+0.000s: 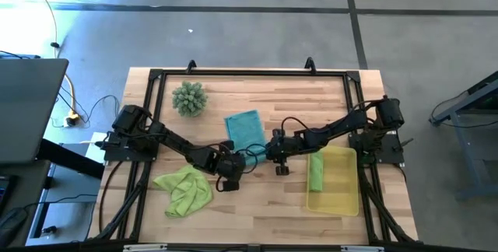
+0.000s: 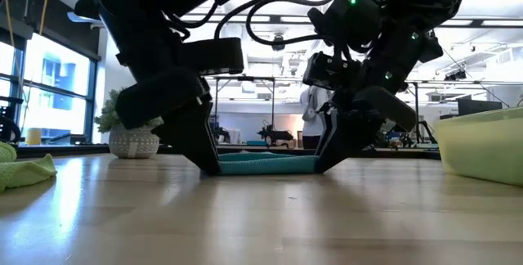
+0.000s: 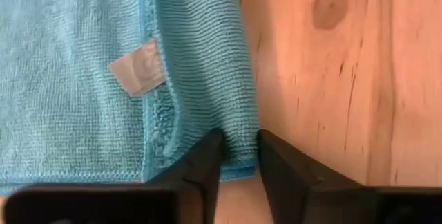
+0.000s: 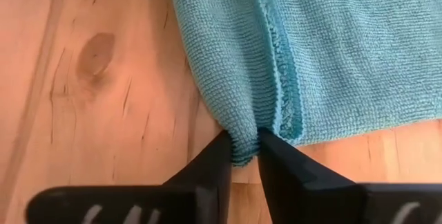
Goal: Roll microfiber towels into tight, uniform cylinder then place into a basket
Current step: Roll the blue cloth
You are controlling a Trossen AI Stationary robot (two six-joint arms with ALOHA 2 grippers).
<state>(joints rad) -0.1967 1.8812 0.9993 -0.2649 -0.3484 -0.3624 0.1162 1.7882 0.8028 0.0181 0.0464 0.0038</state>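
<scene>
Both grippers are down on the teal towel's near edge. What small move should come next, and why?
Probably a short lift-and-turn of that edge away from the grippers, toward the plant side, to continue the roll. The left gripper and right gripper each pinch a corner of the teal towel where its edge is already folded over; the rest lies flat on the table, unrolled.

Arms: two dark, near-black jointed arms, boxy housings at the joints.
Cables: black cables loop loosely along both arms and above the wrists.
Left gripper (image 3: 239,156): two matte black, wedge-shaped fingers (image 3: 200,169) tapering to narrow tips.
Right gripper (image 4: 243,156): the same black tapered fingers (image 4: 207,169), white marks on the crossbar behind.
Lights: small green lights glow on the right arm's wrist housing.
</scene>
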